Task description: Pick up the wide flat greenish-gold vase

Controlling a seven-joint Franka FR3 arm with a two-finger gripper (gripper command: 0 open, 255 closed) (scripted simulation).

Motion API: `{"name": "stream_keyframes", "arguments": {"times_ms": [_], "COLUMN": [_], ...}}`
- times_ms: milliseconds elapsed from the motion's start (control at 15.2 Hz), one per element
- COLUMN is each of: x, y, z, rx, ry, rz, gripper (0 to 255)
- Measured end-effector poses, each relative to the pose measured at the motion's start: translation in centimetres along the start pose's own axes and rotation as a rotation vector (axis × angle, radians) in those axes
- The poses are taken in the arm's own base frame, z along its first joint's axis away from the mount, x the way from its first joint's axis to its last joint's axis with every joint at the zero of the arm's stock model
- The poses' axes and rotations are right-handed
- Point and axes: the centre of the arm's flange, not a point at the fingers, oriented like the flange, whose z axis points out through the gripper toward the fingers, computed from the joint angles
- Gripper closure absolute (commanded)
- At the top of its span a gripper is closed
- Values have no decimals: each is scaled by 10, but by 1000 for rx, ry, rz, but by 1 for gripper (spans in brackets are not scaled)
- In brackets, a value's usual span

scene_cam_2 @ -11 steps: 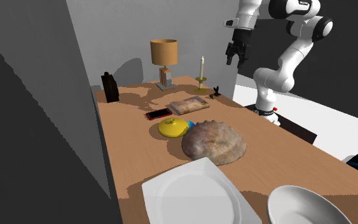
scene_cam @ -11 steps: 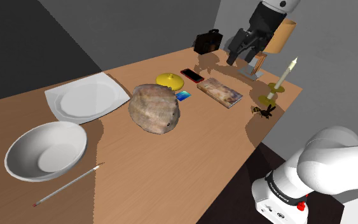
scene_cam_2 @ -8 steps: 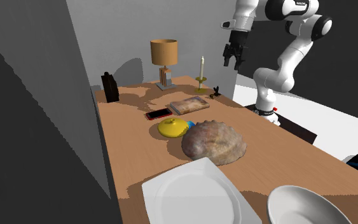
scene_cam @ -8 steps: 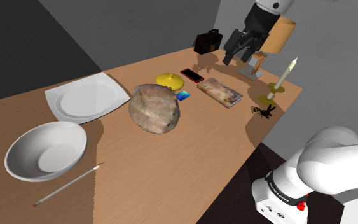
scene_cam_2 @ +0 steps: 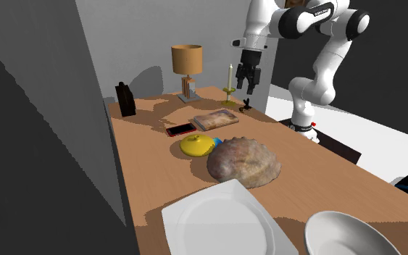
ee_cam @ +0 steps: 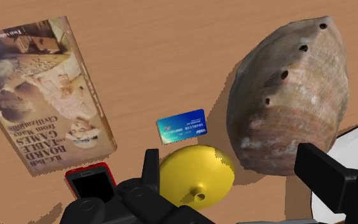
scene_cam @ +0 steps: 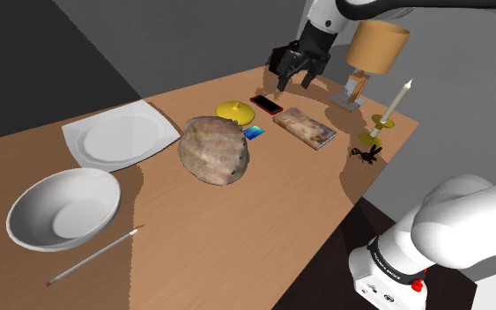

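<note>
Gripper position: the gripper [scene_cam: 293, 81] has shifted toward the shoulder view's left since the earlier frames. It was in front of the lamp [scene_cam: 374, 51]; it now hangs above the far end of the table [scene_cam: 237, 229], over the red phone [scene_cam: 266, 105]. In the second exterior view the gripper [scene_cam_2: 246, 82] has dropped lower and now stands just right of the candle [scene_cam_2: 230, 78].

Finger state: the fingers [ee_cam: 150, 167] are spread wide apart and nothing is between them. They are well above the tabletop.

Task object: the vase [scene_cam: 235, 109] appears yellow, low and wide, with a small neck on top. It rests on the table, untouched and in the same place as before. It lies between the red phone and the large brownish shell [scene_cam: 215, 150], with a blue card [scene_cam: 255, 133] just beside it. In the wrist view the vase [ee_cam: 196, 175] lies below the gripper [ee_cam: 234, 172], closer to one finger than the other.

Other items: the book [scene_cam: 305, 128] lies flat near the red phone, position unchanged
</note>
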Motion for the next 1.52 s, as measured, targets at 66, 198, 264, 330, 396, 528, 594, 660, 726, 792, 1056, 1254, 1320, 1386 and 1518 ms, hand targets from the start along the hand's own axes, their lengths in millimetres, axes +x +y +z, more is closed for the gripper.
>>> {"name": "stream_keyframes", "arguments": {"times_ms": [66,198,264,330,396,528,594,660,726,792,1056,1254,1320,1386,1518], "x": [10,30,40,49,59,83,94,103,114,125,164,182,184,183,182], "y": [-3,-5,-3,-5,-6,-7,-7,-8,-7,-8,-10,-12,-12,-12,-12], "z": [8,29,34,41,51,68,75,85,91,97,134,154,159,164,175], "rx": [2,6,7,9,11,15,17,19,20,22,30,33,33,33,34], "ry": [0,-2,-3,-4,-4,-6,-6,-7,-8,-8,-11,-13,-13,-13,-13], "rz": [0,-1,-2,-2,-2,-3,-3,-4,-5,-4,-6,-6,-6,-6,-7], "gripper": [0,0,0,0,0,0,0,0,0,0,0,0,0,0,0]}}
